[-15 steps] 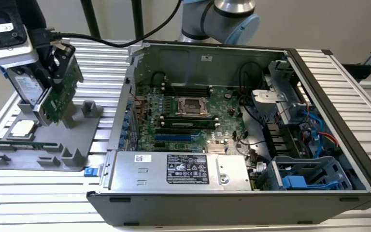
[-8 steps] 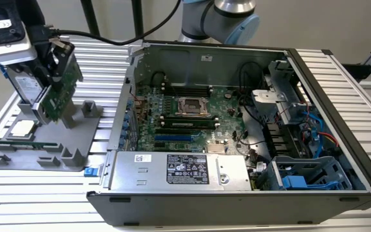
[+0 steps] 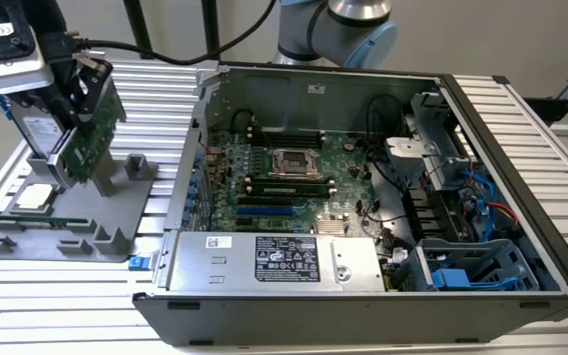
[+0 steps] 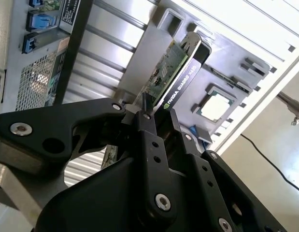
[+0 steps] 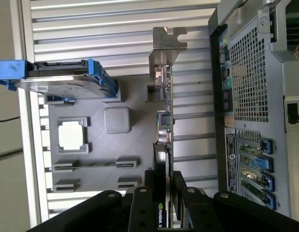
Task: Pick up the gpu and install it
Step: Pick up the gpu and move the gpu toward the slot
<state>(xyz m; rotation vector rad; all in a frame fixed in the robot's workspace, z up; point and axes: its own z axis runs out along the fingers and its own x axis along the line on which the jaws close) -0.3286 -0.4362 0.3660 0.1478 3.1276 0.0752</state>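
The tool (image 4: pixel 156 110) is clamped on the top edge of the gpu (image 4: pixel 177 67), its two black fingers (image 4: pixel 150 140) pressed against the card's opposite faces. The card hangs on edge above the side of the grey holder (image 3: pixel 67 231) nearest the open computer case (image 3: pixel 294 96). A blue-railed hard drive (image 5: pixel 62 79) stands upright on its other side, apart from it. A strip of bare slatted bench (image 5: pixel 192 125) separates the card from the case wall, with open room above.

Bright, even light; glare whitens the slatted table (image 4: pixel 246 14), while the black end effector (image 4: pixel 160 114) reads dark.
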